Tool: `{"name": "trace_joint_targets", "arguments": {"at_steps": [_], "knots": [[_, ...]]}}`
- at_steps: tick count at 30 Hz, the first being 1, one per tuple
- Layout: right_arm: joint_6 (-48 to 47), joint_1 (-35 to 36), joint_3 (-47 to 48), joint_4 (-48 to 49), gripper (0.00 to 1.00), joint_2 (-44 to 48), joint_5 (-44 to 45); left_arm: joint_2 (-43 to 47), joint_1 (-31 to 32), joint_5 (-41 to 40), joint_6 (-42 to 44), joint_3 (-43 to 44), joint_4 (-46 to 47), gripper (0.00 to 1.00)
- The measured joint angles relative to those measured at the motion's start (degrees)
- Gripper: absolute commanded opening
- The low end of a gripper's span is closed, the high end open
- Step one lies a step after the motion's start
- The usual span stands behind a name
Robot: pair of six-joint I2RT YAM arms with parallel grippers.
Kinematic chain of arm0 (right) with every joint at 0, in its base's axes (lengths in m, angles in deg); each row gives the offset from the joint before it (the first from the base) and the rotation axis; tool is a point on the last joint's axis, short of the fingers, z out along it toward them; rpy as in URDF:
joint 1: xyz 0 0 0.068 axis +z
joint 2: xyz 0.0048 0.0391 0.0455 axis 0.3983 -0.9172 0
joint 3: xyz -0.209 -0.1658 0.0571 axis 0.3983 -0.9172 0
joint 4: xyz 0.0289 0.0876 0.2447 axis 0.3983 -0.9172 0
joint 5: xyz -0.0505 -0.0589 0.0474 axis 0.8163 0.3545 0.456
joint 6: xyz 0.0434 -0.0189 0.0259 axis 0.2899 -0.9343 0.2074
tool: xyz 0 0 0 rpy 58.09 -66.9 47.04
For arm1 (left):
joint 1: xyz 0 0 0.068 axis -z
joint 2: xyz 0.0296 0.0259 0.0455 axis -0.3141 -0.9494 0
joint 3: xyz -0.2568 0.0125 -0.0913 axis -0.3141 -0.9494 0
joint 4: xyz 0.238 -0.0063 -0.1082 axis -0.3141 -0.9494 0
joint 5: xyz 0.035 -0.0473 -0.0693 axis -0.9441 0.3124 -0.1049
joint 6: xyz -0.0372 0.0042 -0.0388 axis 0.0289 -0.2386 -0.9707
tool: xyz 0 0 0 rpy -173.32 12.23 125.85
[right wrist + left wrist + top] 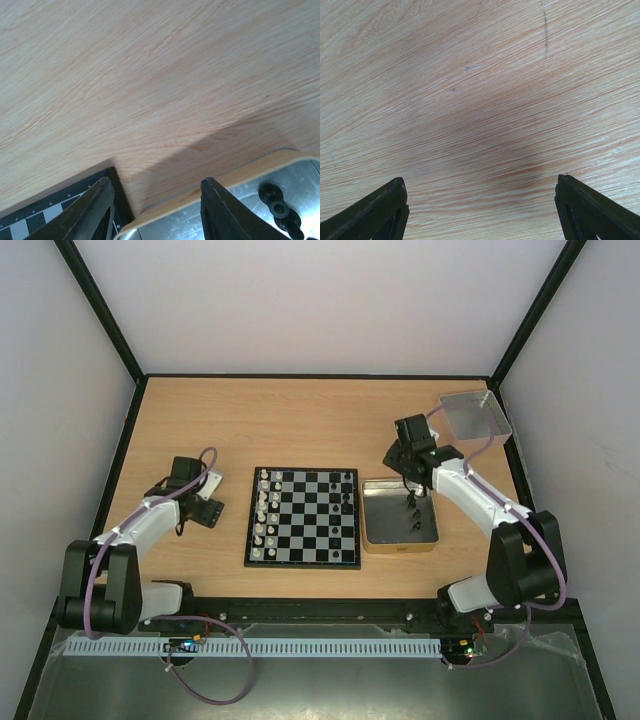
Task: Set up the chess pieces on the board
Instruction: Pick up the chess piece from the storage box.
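Left gripper (pixel 480 180): released, fingers spread wide, nothing between them. My wrist view shows only bare table (pixel 470 75) under it. From the top view it sits left of the board (pixel 310 525), apart from it.

Right gripper (pixel 156 181): also released, fingers apart, nothing held. It hovers over the strip of table by the board's far right corner and the far end of the tin (pixel 400 548). My wrist view has the board corner at lower left and the tin's rim at lower right.

The board lies flat mid-table, square to the near edge. White pieces (pixel 264 515) stand in its two leftmost columns and fill most of them. They're too small from above for me to count or tell types. A few black pieces (pixel 347 495) stand along the board's right side, in both the far and near halves. Some squares nearer me on that side are bare, and the middle of the board is bare too.

Loose black pieces (pixel 411 510) are in the tin, grouped right of its centre. Upright or lying, I can't tell. The tin sits just beside the board's right edge; touching or a hair apart, I can't tell that either.

Grey tray (pixel 475 415) is at the far right of the table, behind my right arm and well apart from the board.
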Motion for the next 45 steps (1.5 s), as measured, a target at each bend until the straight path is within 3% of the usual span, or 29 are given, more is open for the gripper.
{"name": "trace_joint_targets", "arguments": {"at_steps": [7, 15, 30, 45], "knots": [[-3.69, -4.66, 6.40, -6.84, 0.43, -3.61, -4.22, 2.62, 0.00, -0.20, -0.02, 0.02, 0.26, 0.81], [-7.54, -7.34, 6.08, -12.57, 0.31, -3.61, -4.98, 2.86, 0.66, -0.61, 0.00, -0.09, 1.01, 0.81], [-5.73, -8.02, -3.17, -10.12, 0.23, -3.63, -9.27, 2.86, 1.09, -3.06, -0.17, -0.72, 1.14, 0.81], [-5.11, -8.24, -3.10, -7.43, 0.23, -5.75, -7.85, 3.58, 0.44, -3.26, -0.17, -0.72, 1.16, 0.82]]}}
